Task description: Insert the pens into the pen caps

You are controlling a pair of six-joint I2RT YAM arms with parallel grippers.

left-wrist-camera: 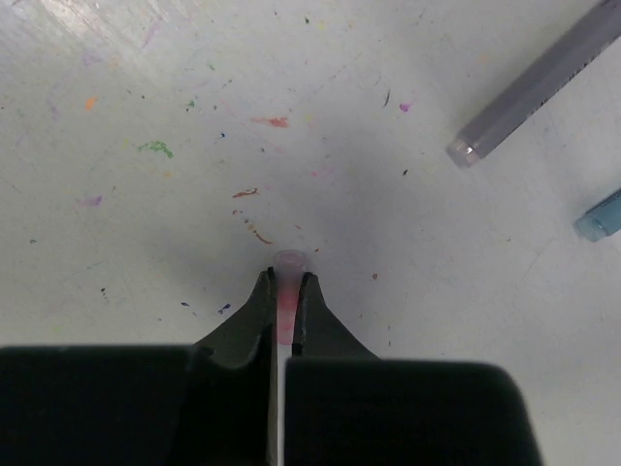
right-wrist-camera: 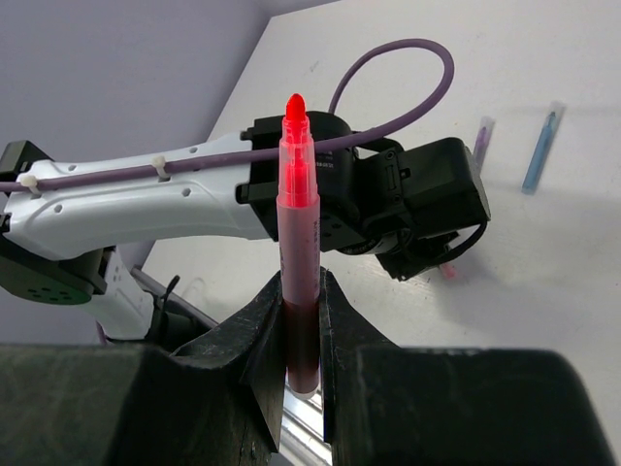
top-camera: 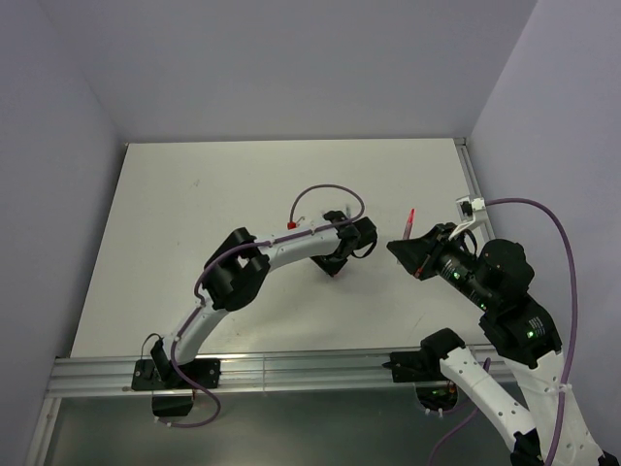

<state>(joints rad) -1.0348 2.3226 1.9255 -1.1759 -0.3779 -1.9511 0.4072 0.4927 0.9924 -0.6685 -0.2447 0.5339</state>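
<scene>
Our left end effector [left-wrist-camera: 288, 283] pinches a pinkish-red pen cap [left-wrist-camera: 289, 260] low over the tabletop [left-wrist-camera: 146, 214], with the cap's rounded end poking just past the fingertips. Our right end effector [right-wrist-camera: 301, 291] is closed on the red pen [right-wrist-camera: 297, 194] near its tail. The pen's long axis runs crosswise to the fingers and its tip is free. In the top view the cap lies left of that tip, well apart from it, with our left end effector between. The grey pen [left-wrist-camera: 534, 83] and blue pen [left-wrist-camera: 602, 216] lie to one side, apart from the cap.
</scene>
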